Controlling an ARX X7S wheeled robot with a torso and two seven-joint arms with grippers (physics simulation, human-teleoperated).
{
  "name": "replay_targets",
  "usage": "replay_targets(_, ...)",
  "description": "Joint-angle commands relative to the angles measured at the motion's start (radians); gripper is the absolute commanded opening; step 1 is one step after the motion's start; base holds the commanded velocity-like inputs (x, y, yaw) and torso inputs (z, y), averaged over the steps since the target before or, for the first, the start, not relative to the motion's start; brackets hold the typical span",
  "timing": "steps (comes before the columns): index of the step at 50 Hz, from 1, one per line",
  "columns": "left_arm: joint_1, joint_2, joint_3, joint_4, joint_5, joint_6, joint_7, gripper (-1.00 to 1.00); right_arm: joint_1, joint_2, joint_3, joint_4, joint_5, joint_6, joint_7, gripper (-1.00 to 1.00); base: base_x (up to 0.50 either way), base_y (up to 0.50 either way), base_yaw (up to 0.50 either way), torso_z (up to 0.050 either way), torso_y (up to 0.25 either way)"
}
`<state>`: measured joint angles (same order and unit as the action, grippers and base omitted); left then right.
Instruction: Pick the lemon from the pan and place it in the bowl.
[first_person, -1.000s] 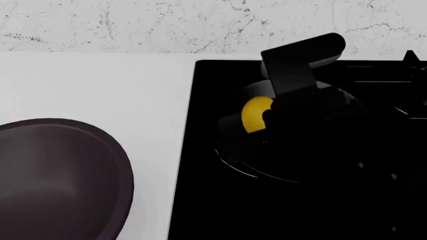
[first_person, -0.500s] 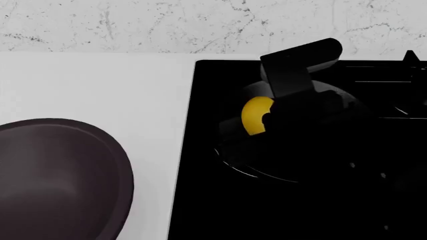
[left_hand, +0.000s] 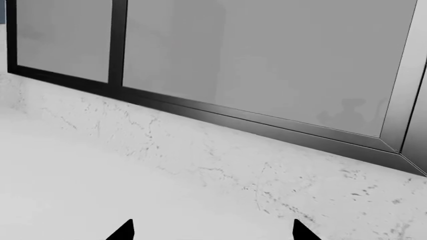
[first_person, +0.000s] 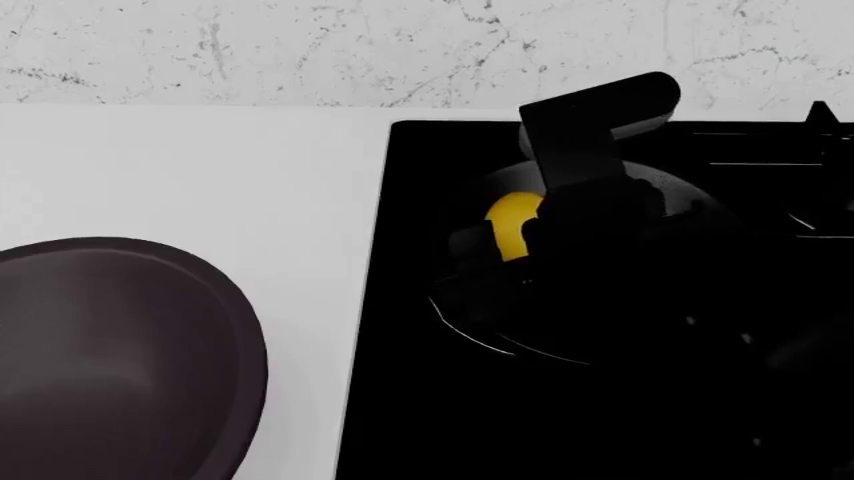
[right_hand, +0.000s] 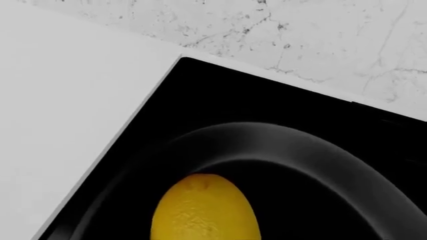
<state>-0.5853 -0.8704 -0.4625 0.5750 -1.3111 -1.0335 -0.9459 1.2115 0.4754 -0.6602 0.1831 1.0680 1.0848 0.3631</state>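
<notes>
The yellow lemon (first_person: 507, 228) lies in the black pan (first_person: 467, 322) on the stove, at centre right of the head view. My right gripper (first_person: 539, 236) reaches down over it from the right and hides the lemon's right side. Its black fingers blend into the dark pan, so I cannot tell how they stand. In the right wrist view the lemon (right_hand: 205, 210) sits close at the frame's edge inside the pan's rim (right_hand: 280, 137), and no fingertip shows. The dark maroon bowl (first_person: 107, 340) stands at lower left. My left gripper (left_hand: 213, 232) is open and holds nothing.
The black cooktop (first_person: 400, 400) borders a white counter (first_person: 200, 170) on which the bowl stands. A marble backsplash (first_person: 267, 50) runs along the back. The left wrist view faces a marble ledge (left_hand: 200, 165) below a dark-framed window (left_hand: 267, 65).
My right arm has shifted slightly left and down over the pan. It now covers more of the lemon. The bowl has not moved.
</notes>
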Motion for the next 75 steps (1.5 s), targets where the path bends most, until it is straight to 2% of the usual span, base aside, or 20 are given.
replay_targets(1, 0.018, 0.005, 0.003, -0.004, 0.02, 0.009, 0.009, 1.0, -0.012, -0.012, -0.026, 0.024, -0.023, -0.016, -0.021, -1.0, 0.0, 0.0, 0.0, 0.0, 0.0)
replay_targets(8, 0.034, 0.002, -0.018, 0.004, 0.009, 0.007, 0.002, 1.0, -0.014, -0.015, -0.027, 0.033, -0.024, -0.024, -0.028, -1.0, 0.0, 0.0, 0.0, 0.0, 0.0)
replay_targets(19, 0.027, -0.002, -0.02, 0.014, -0.012, 0.005, -0.009, 1.0, -0.003, 0.035, 0.052, -0.082, 0.055, 0.03, 0.079, -1.0, 0.0, 0.0, 0.0, 0.0, 0.0)
replay_targets(45, 0.087, -0.026, -0.13, 0.049, -0.088, -0.002, -0.019, 1.0, 0.078, 0.099, 0.256, -0.394, 0.423, 0.216, 0.455, -1.0, 0.0, 0.0, 0.0, 0.0, 0.0)
replay_targets(75, 0.117, -0.032, -0.165, 0.064, -0.109, -0.002, -0.036, 1.0, 0.21, -0.021, 0.253, -0.533, 0.777, 0.19, 0.635, -1.0, 0.0, 0.0, 0.0, 0.0, 0.0)
